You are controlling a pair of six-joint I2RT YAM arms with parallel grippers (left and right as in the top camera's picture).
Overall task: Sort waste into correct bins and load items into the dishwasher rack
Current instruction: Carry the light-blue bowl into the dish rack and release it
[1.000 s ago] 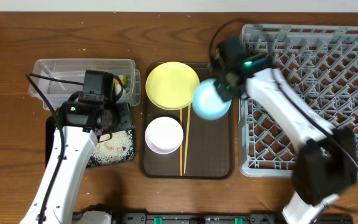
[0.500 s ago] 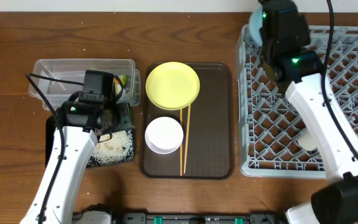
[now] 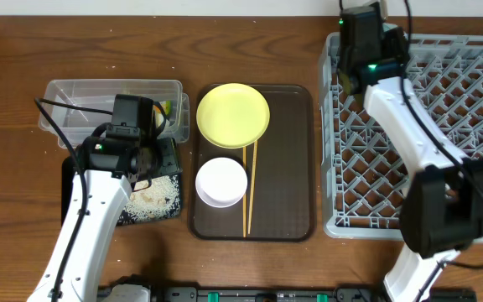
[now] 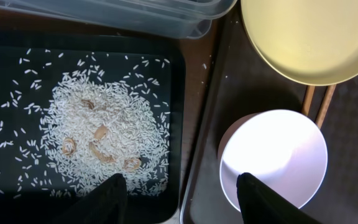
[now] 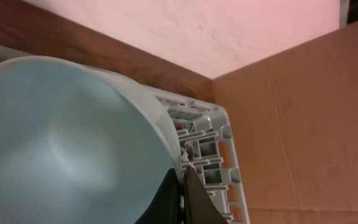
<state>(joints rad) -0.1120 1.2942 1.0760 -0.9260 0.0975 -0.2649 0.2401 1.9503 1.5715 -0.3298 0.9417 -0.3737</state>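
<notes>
Pale-blue plastic fills the right wrist view: one light-blue bowl [image 5: 73, 143], smooth and plain, cut off at the left and bottom edges. The right gripper [image 5: 180, 186] is clenched on its rim at the far left corner of the one grey rack [image 3: 476, 126]. We cannot tell if the bowl touches the pegs, and overhead the arm hides it.

The left gripper [image 4: 180, 180] hangs released, holding nothing, over the edge between the one black tray [image 4: 5, 87] and the brown serving tray [image 3: 288, 168]. Rice [image 4: 98, 118] lies heaped in the black tray with a few brownish bits we cannot identify. In the one clear tub [image 3: 74, 92] a green-yellow scrap, probably the wrapper [image 3: 168, 107], is mostly hidden by the arm.

On the serving tray we count one yellow plate [image 3: 232, 115], one white bowl [image 3: 220, 181] and two chopsticks [image 3: 249, 189], their tops under the plate.
</notes>
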